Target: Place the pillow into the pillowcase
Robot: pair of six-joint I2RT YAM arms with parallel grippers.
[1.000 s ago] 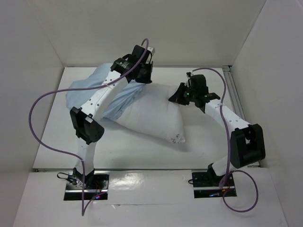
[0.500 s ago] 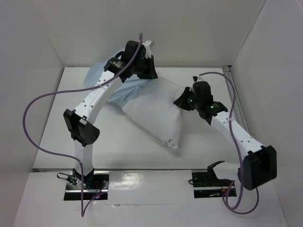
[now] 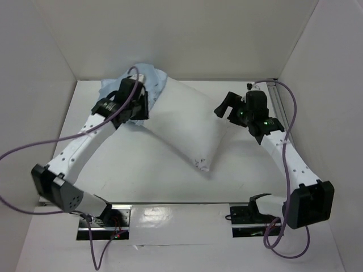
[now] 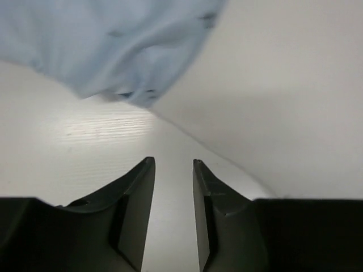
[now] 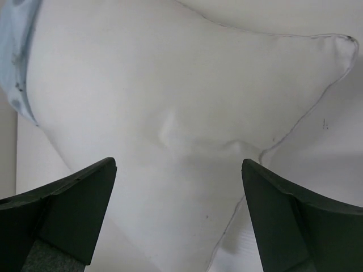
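Note:
The white pillow (image 3: 190, 122) lies slantwise on the table, one corner pointing at the near edge. The light blue pillowcase (image 3: 152, 78) is bunched at the pillow's far left end, against the back wall. In the right wrist view, a strip of pillowcase (image 5: 17, 51) wraps that end of the pillow (image 5: 170, 85). My left gripper (image 3: 142, 107) (image 4: 173, 160) is open just left of the pillow (image 4: 272, 85), with only bare table between its fingers. The pillowcase (image 4: 113, 45) hangs ahead of it. My right gripper (image 3: 226, 110) (image 5: 178, 161) is open wide at the pillow's right side and holds nothing.
White walls close in the table (image 3: 142, 170) at the back and on both sides. A rail (image 3: 278, 105) runs along the right edge. Purple cables loop off both arms.
Both grippers have opened and let go of the cloth and the pillow. The left arm swung down and to the left. The pillow has dropped flat, and the pillowcase has bunched up at the back.

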